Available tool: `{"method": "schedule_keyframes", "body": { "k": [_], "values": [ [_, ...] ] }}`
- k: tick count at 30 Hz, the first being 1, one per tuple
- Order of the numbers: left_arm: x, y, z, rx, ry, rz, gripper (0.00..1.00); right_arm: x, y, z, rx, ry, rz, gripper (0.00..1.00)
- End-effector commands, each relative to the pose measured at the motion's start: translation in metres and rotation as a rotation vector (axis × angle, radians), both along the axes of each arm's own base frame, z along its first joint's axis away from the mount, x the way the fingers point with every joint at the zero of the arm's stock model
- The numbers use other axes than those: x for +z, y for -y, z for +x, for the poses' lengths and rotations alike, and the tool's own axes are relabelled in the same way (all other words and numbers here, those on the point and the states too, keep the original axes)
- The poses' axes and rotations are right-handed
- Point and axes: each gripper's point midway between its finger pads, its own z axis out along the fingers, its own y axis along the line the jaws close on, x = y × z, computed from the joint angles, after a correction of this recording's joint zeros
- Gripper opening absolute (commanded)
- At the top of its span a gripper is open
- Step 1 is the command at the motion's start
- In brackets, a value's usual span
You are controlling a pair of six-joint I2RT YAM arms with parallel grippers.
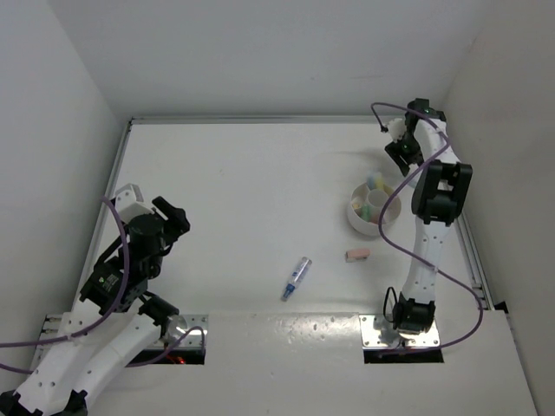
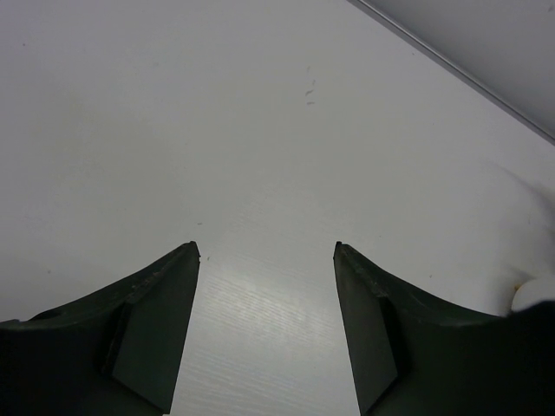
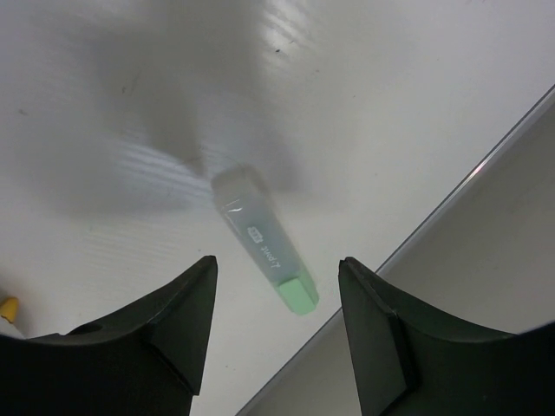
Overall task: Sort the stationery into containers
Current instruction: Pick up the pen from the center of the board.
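On the table [image 1: 243, 173], as the top view shows it, the round white bowl [image 1: 355, 222] stands near the right jaws, on their side toward the arm bases. It holds several small coloured pieces, yellow among them, too small to tell one by one. The right jaws hang over the far right corner, at the end of the right arm [image 1: 431, 217]; from above I cannot tell how they stand. A pink eraser block [image 1: 357, 255] lies near the bowl but apart from it, and a blue pen [image 1: 296, 278] lies a little further, well apart from both pairs of jaws. The left jaws, on the left arm [image 1: 130, 260], are over the left side of the table, well apart from every piece of stationery. In the left wrist view the left jaws are spread wide and released, grasping nothing; ahead of them is white table surface and, far to the upper right, the table edge [image 2: 451, 69]. In the right wrist view the right jaws are released and spread too. A green highlighter [image 3: 260, 238] lies flat on the table just ahead of the gap between them, touching neither jaw, its light green end toward the jaws and its body slanting away to the left. A small yellow tip [image 3: 7, 305] shows beside the left-hand jaw at the picture border.
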Motion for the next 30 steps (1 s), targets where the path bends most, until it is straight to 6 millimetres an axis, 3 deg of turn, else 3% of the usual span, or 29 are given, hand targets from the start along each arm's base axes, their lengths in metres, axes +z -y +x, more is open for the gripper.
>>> {"method": "schedule_keyframes", "body": {
  "k": [1, 4, 7, 14, 19, 25, 30],
  "values": [
    [0.005, 0.000, 0.005, 0.000, 0.021, -0.002, 0.69, 0.008, -0.001, -0.002, 0.050, -0.074, -0.005, 0.59],
    [0.005, 0.000, 0.005, 0.000, 0.021, -0.002, 0.69, 0.003, -0.001, 0.001, 0.074, -0.090, -0.032, 0.59],
    [0.005, 0.000, 0.005, -0.003, 0.020, 0.007, 0.69, -0.010, -0.006, -0.011, 0.107, -0.165, -0.024, 0.59],
    [0.005, 0.000, 0.005, -0.003, 0.020, 0.007, 0.69, -0.027, 0.004, -0.018, 0.105, -0.243, -0.129, 0.59],
    [0.003, 0.001, 0.006, -0.003, 0.012, 0.011, 0.69, -0.028, 0.005, -0.008, 0.087, -0.216, -0.166, 0.60],
    [0.003, 0.001, 0.006, -0.003, 0.011, 0.011, 0.69, -0.035, 0.009, -0.010, 0.085, -0.246, -0.183, 0.63],
    [0.003, 0.001, 0.006, -0.003, 0.011, 0.011, 0.69, -0.049, 0.006, -0.039, 0.132, -0.401, -0.162, 0.63]
  ]
}}
